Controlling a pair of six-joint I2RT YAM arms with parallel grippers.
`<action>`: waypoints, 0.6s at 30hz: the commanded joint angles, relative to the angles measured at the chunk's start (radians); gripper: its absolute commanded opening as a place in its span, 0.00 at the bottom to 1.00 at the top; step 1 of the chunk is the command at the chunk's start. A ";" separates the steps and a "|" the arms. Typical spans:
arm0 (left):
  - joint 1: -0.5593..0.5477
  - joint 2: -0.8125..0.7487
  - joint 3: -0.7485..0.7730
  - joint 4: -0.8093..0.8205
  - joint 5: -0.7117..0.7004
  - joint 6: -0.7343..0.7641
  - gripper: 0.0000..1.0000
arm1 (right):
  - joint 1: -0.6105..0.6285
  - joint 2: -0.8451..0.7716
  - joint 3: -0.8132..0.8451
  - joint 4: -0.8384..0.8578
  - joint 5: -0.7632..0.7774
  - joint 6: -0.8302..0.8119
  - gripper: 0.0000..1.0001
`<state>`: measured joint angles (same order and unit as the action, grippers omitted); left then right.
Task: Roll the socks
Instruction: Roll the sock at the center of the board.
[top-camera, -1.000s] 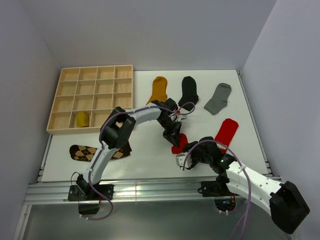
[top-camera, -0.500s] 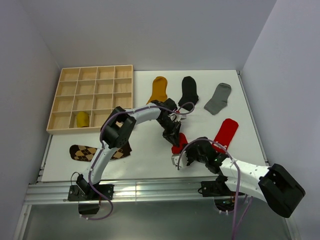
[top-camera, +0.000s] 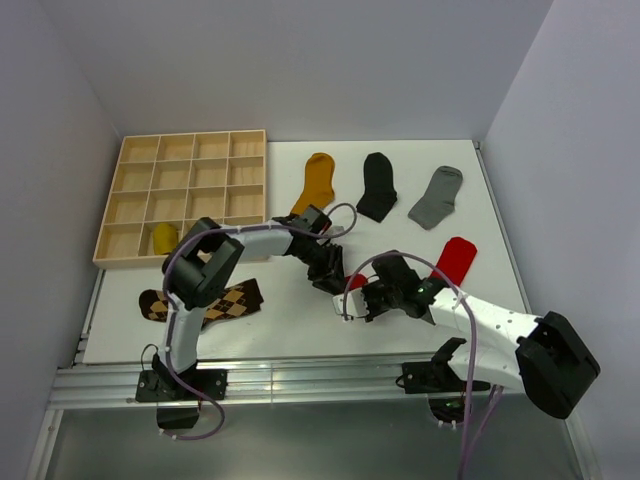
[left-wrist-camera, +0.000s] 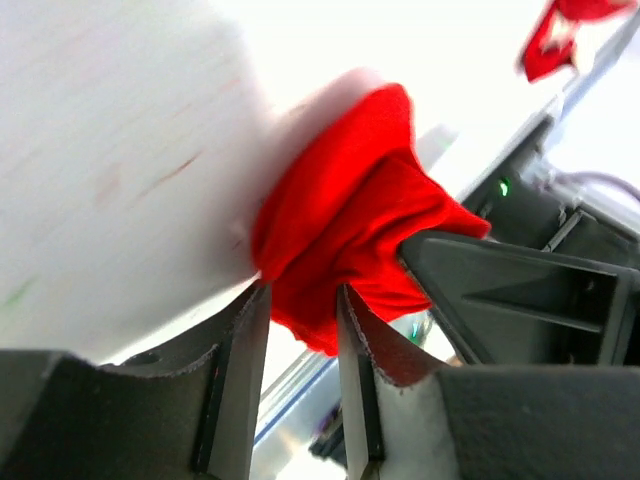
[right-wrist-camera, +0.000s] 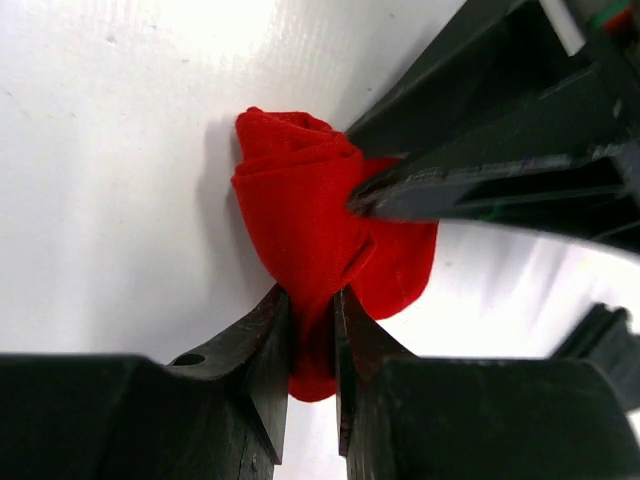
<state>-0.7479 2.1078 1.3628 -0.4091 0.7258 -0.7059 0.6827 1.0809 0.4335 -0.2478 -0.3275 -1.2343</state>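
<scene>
A red sock rolled into a bundle (right-wrist-camera: 300, 210) lies on the white table between both grippers. My right gripper (right-wrist-camera: 312, 312) is shut on its loose tail, fabric pinched between the fingers. My left gripper (left-wrist-camera: 300, 312) stands open at the bundle's (left-wrist-camera: 345, 225) other side, jaws apart with a fold of red fabric hanging loosely between the tips. From above, the bundle (top-camera: 357, 282) sits between the left gripper (top-camera: 333, 277) and the right gripper (top-camera: 360, 300). A flat red sock (top-camera: 456, 256), a mustard sock (top-camera: 318, 180), a black sock (top-camera: 378, 186) and a grey sock (top-camera: 437, 196) lie beyond.
A wooden grid tray (top-camera: 190, 160) sits at the far left with a yellow bundle (top-camera: 164, 238) in one cell. A brown argyle sock (top-camera: 232, 300) lies near the front left, partly under the left arm. The table's front rail (top-camera: 300, 375) runs in front of the grippers.
The right gripper moved in and shut on the red bundle's tail. The left gripper then opened and shifted left.
</scene>
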 joint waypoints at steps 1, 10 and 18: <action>0.022 -0.150 -0.126 0.200 -0.187 -0.165 0.38 | -0.006 0.040 0.089 -0.116 -0.073 0.039 0.18; 0.053 -0.535 -0.410 0.296 -0.584 -0.291 0.36 | -0.083 0.319 0.383 -0.399 -0.206 0.042 0.18; -0.045 -0.727 -0.470 0.282 -0.946 -0.058 0.36 | -0.215 0.727 0.786 -0.818 -0.317 -0.013 0.19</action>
<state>-0.7242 1.4120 0.9035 -0.1585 -0.0139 -0.8848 0.5114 1.7107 1.1175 -0.8303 -0.5709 -1.2133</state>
